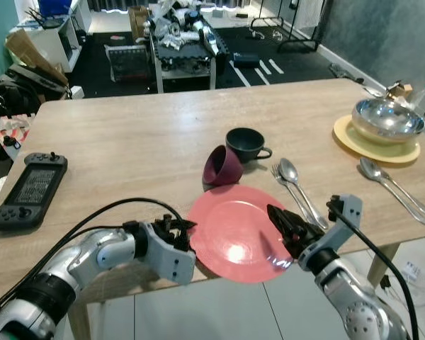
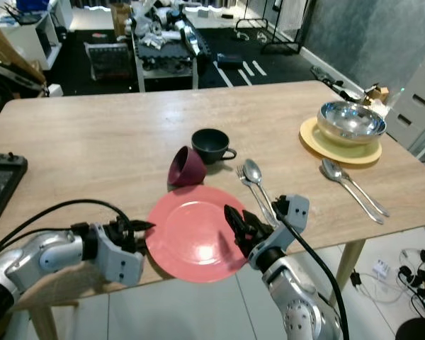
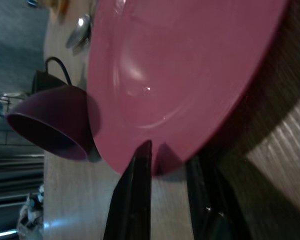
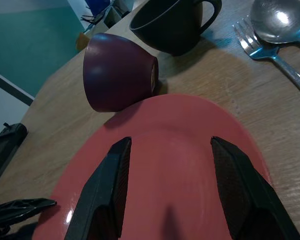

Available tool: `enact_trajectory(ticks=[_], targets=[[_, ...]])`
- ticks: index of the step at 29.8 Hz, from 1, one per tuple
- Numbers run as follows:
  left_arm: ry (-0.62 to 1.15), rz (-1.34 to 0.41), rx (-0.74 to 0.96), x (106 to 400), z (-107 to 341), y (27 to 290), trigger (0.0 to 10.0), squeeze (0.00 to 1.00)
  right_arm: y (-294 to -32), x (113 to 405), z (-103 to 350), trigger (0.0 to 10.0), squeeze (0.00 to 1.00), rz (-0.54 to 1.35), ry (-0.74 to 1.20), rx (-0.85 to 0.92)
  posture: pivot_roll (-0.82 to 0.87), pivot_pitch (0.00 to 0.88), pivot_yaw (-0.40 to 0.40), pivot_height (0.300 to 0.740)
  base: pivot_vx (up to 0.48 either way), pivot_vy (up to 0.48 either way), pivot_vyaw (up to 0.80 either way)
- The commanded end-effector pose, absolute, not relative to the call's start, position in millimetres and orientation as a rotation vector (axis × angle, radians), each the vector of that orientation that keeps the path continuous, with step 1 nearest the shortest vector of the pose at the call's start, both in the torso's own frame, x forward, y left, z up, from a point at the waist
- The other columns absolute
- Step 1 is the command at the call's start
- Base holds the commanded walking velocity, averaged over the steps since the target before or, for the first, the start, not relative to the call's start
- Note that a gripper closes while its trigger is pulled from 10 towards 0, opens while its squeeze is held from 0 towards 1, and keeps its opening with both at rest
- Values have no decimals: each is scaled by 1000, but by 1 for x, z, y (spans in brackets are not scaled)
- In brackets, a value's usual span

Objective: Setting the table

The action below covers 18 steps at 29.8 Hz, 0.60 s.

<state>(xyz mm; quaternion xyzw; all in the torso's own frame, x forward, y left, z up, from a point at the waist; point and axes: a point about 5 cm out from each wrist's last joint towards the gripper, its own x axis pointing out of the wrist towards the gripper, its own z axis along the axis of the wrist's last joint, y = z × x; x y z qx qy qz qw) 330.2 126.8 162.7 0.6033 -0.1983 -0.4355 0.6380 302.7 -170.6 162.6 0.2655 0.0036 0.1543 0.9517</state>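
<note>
Between left claw (image 1: 186, 228) and right claw (image 1: 280, 221), pink plate (image 1: 234, 234).

We see a pink plate (image 2: 195, 230) at the wooden table's (image 2: 113, 142) near edge, our left gripper (image 2: 131, 228) at its left rim and our right gripper (image 2: 241, 225) open over its right side. A maroon cup (image 2: 186, 167) lies tipped just behind.

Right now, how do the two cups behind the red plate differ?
The maroon cup lies tipped on its side, touching the red plate's far rim; the dark cup stands upright, a little further back. The dark cup has a handle, while the maroon cup shows none. The maroon cup is purple-red, the dark cup near black. Both sit on the wooden table, next to each other.
</note>
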Motion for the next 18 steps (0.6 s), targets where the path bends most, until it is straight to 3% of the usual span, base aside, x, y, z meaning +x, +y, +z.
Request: enact_trajectory(ticks=[1, 10, 11, 17, 18], targets=[[-384, -1059, 1397, 323, 139, 129, 0, 0, -173, 302, 158, 10000, 0, 292, 20, 545, 119, 155, 54, 740, 0, 0, 0], [-543, -965, 1397, 326, 159, 124, 0, 0, -176, 304, 159, 10000, 0, 276, 17, 548, 122, 159, 51, 740, 0, 0, 0], [-559, -952, 1399, 326, 163, 123, 10000, 0, -177, 304, 160, 10000, 0, 272, 13, 549, 127, 161, 50, 740, 0, 0, 0], [-654, -887, 1402, 322, 179, 121, 10000, 0, -192, 307, 175, 10000, 0, 208, -88, 721, 131, 161, 50, 740, 0, 0, 0], [-671, -863, 1400, 321, 180, 121, 10000, 0, -195, 307, 177, 10000, 431, 206, -99, 757, 131, 161, 50, 740, 0, 0, 0]])
